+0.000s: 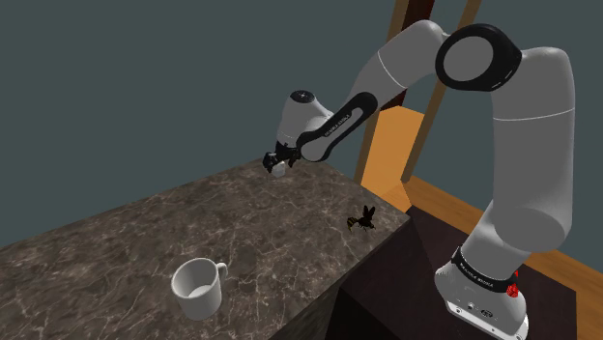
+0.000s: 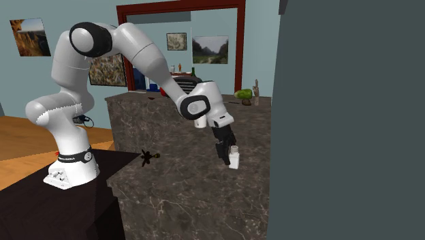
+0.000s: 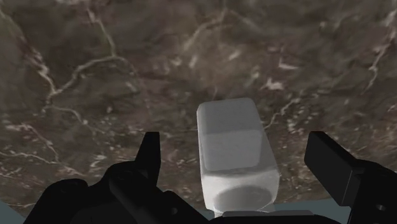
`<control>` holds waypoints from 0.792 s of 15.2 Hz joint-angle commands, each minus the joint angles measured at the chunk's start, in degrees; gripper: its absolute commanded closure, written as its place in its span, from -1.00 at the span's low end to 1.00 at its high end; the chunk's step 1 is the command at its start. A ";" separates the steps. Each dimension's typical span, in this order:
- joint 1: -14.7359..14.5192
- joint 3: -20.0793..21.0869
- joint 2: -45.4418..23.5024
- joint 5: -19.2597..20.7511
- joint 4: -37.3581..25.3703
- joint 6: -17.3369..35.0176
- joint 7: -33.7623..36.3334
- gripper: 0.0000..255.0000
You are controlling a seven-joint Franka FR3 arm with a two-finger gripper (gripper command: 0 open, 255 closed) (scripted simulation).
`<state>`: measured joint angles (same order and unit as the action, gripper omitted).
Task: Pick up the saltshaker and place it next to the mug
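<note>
Your claw [image 3: 237,153] stands wide open astride the pale saltshaker [image 3: 230,133], with a gap showing at each finger, so you hold nothing yet. The saltshaker stands on the marbled counter [image 1: 116,241] at its far corner, and in the shoulder view the white mug [image 1: 198,287] sits well apart, at about seven o'clock from it. I judge only the approach done: closing, lifting, carrying and setting down beside the mug are all left.

Brightness: dim in shoulder and wrist views; lighter in second exterior view.
Shading: soft, grey along underside of arm [image 1: 527,155].
</note>
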<state>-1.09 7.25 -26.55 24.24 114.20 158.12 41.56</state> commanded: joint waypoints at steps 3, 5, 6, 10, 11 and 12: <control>-0.01 -0.01 -0.05 0.01 -0.05 0.01 0.01 -1.00; -0.01 -0.01 -0.05 0.01 -0.04 0.01 0.00 1.00; -0.01 -0.01 -0.05 0.01 -0.04 0.01 0.01 1.00; 0.00 -0.01 -0.06 0.01 -0.07 0.01 0.00 1.00; 0.00 -0.01 -0.07 0.00 -0.08 0.01 -0.01 1.00; 0.00 -0.01 -0.08 0.01 -0.09 0.01 -0.01 1.00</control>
<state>-1.10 7.25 -26.61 24.24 114.09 158.14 41.54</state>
